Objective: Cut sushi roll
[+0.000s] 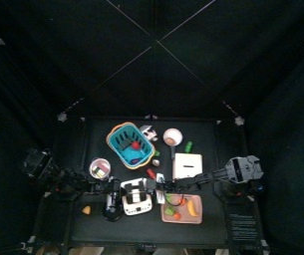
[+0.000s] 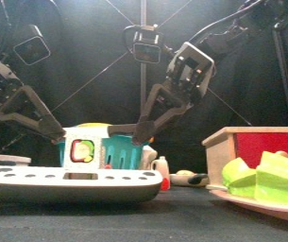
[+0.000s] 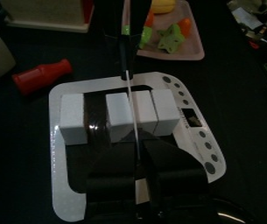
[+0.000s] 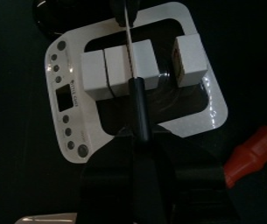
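The black counter [image 1: 88,134] carries a crowd of toy kitchen things, and near its front edge lies the white toy cooker [image 3: 71,188] with a dark top. The sushi roll [image 3: 115,118] lies across that top as four white blocks, one end block a little apart from the other three, which touch. Both arms hang over the cooker. The right gripper [image 4: 142,171] has its jaws clenched on the dark handle of a knife [image 4: 139,114]. Its thin blade runs out across the roll, about at a joint between blocks. The left gripper [image 3: 142,171] hangs low over the cooker's opposite end, and it seems to grip the end of the blade. The cutting step looks to be in hand. The next move probably calls for a straight press down at the joint, with the cooker kept from sliding. The top view alone places the cooker among its neighbours, but too small to show the roll. The front view shows both grippers slanting down behind the cooker, with the roll showing above its rim. Only the wrist views show blade against roll, and the left one also takes in the pink plate [image 3: 182,54] of cut vegetables and a red toy [image 3: 42,77] beside the cooker.
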Robot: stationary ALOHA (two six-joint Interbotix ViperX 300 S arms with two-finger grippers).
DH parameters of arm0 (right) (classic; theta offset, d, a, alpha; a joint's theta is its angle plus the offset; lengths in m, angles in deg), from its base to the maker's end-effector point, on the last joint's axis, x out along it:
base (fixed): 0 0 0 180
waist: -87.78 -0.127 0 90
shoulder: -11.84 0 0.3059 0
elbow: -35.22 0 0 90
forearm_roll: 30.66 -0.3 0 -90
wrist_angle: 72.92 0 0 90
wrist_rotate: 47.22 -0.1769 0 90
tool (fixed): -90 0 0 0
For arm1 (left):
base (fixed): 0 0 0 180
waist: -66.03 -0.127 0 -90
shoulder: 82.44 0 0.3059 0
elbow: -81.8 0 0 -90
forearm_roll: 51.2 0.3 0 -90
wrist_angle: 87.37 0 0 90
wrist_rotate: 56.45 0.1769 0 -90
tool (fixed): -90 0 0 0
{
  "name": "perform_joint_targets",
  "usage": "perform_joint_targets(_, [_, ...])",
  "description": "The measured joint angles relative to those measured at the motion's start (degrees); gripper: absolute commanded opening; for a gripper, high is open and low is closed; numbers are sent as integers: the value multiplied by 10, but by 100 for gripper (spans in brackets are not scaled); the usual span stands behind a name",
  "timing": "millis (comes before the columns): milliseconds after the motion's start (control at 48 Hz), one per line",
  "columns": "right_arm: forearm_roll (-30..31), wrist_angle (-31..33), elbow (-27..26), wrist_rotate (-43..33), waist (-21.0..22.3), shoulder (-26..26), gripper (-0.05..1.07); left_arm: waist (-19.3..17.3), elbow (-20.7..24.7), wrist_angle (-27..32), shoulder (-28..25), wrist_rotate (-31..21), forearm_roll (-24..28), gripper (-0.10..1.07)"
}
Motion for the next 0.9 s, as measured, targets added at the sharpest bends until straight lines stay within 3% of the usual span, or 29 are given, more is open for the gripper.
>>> perform_joint_targets(896, [-20, 5, -6, 0, 0, 37, 42, 0, 11, 0, -55, 1, -5, 38])
